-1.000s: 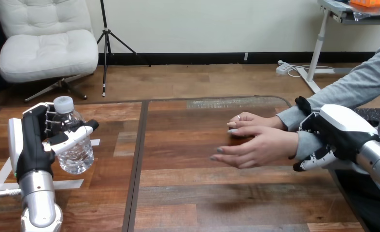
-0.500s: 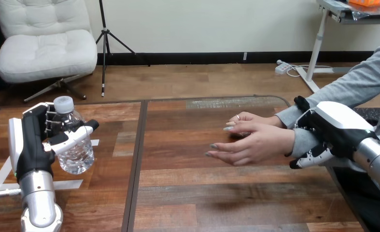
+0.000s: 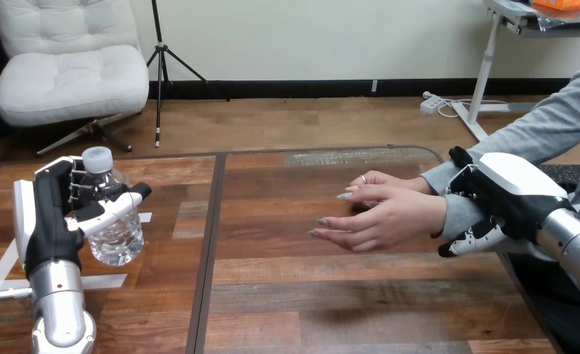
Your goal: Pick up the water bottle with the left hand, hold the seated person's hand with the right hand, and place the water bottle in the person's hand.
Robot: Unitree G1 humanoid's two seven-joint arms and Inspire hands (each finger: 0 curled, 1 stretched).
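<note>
The robot's left hand has fingers and thumb curled round the clear plastic water bottle with a white cap, which stands upright at the left part of the brown wooden table; I cannot tell if it is lifted off the wood. The right hand is wrapped round the person's grey-sleeved wrist, fingers above and thumb below. The person's hand stretches out open, well apart from the bottle. I judge 2 of 3 steps done; carrying the bottle across and placing it in that hand is left
</note>
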